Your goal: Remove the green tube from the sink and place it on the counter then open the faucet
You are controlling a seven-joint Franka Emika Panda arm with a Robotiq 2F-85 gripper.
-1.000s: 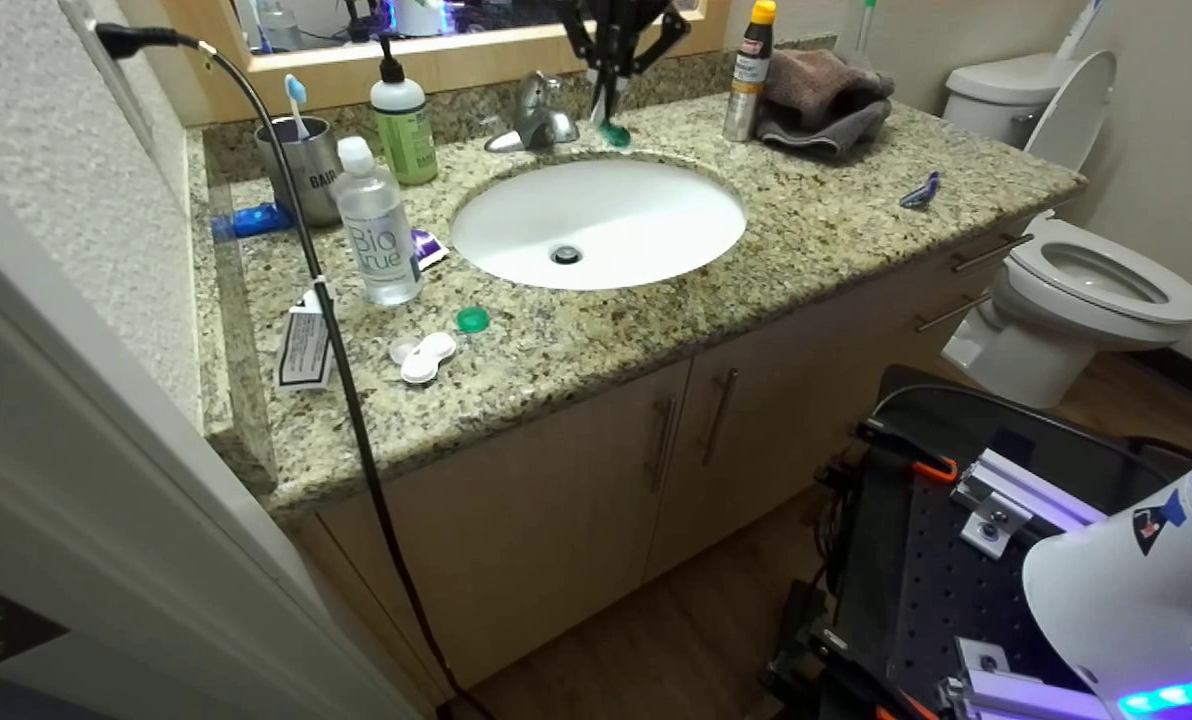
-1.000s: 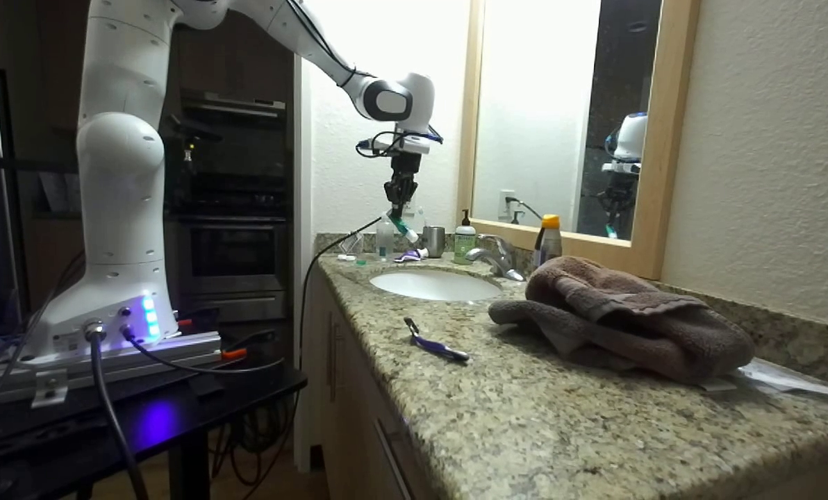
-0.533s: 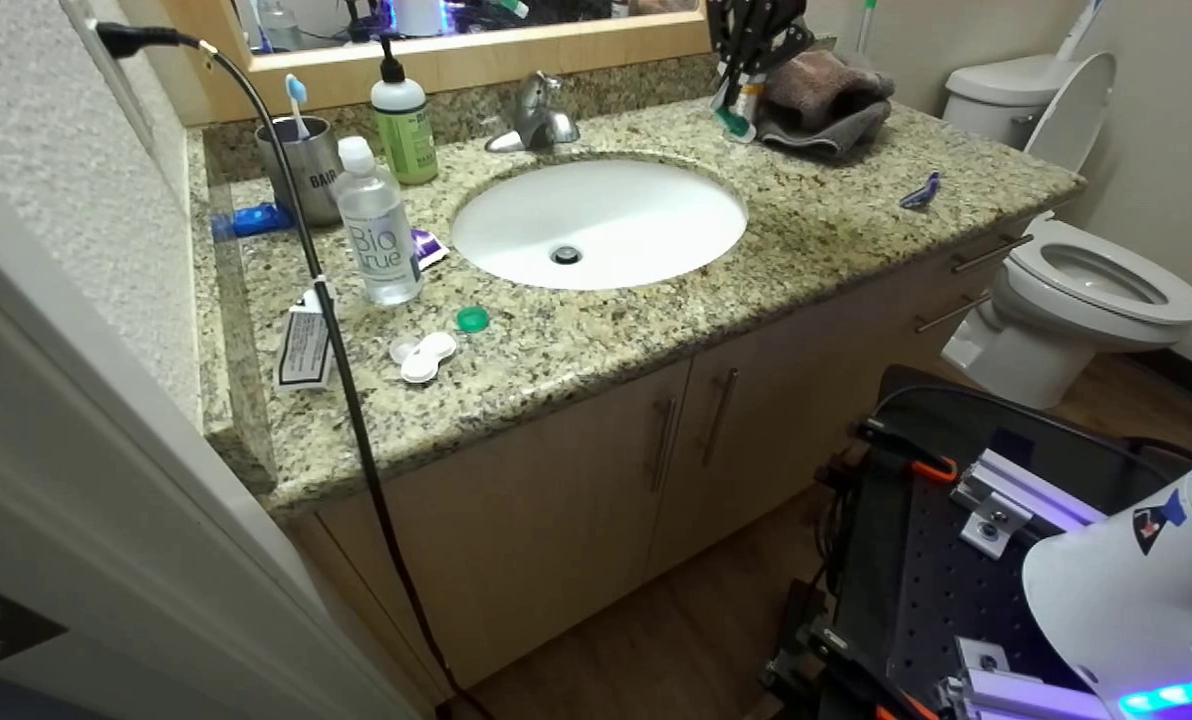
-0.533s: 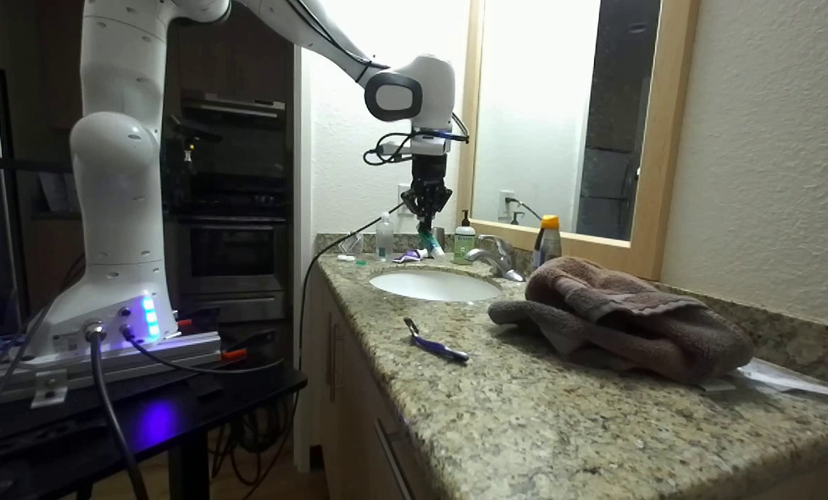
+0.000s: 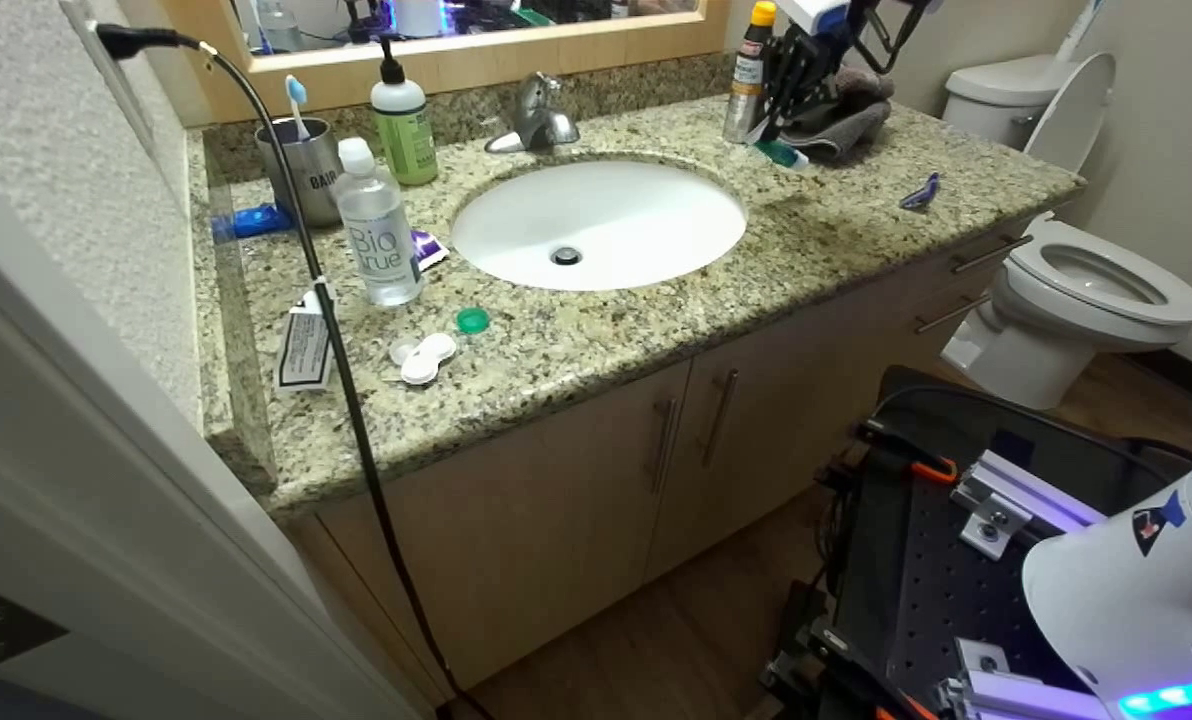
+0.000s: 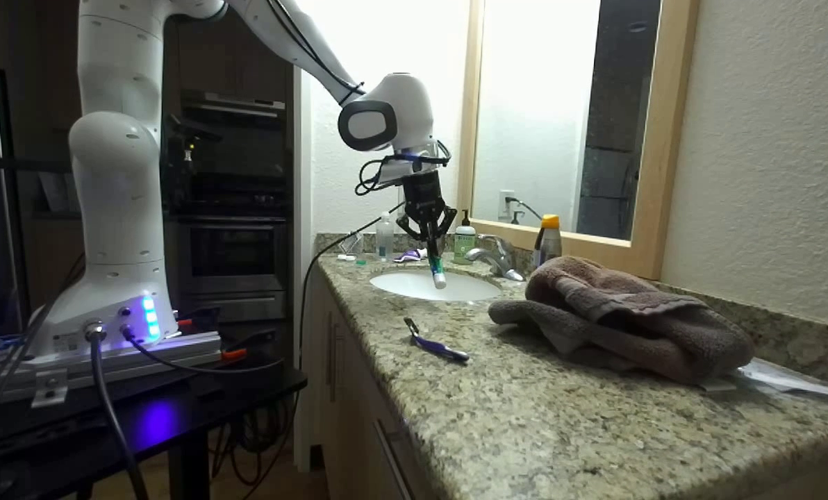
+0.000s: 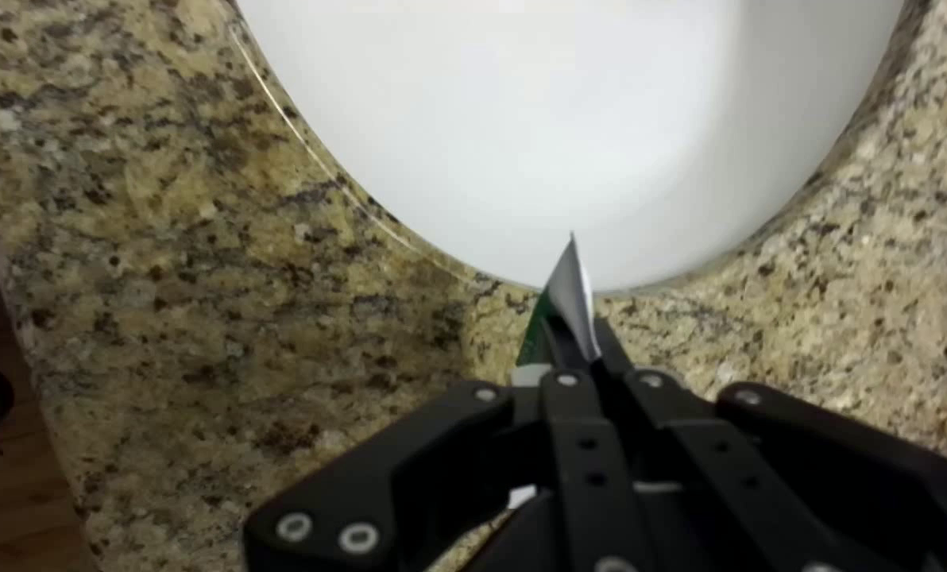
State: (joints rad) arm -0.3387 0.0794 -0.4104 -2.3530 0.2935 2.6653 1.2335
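Observation:
My gripper (image 5: 768, 132) is shut on the green tube (image 5: 782, 153) and holds it in the air; the gripper (image 6: 433, 248) and tube (image 6: 436, 268) also show in an exterior view. In the wrist view the fingers (image 7: 581, 349) pinch the tube (image 7: 572, 286), whose flat pale end and green side stick out. The tube is above the counter (image 7: 203, 318) by the rim of the white sink (image 7: 537, 143). The sink shows in both exterior views (image 5: 646, 220) (image 6: 396, 283). The chrome faucet (image 5: 536, 115) stands behind the sink; it also shows here (image 6: 501, 258). No water is visible.
A yellow-capped spray can (image 5: 746, 80) and a brown towel (image 6: 622, 312) are close to the gripper. A purple razor (image 6: 435, 345) lies near the counter's front. A soap bottle (image 5: 404, 125), clear bottle (image 5: 376, 235) and metal cup (image 5: 306, 180) stand beyond the sink.
My gripper has carried the tube along the counter, away from the soap bottle and toward the towel. It is lower, and the wrist is now tilted. The tube has stayed in the fingers.

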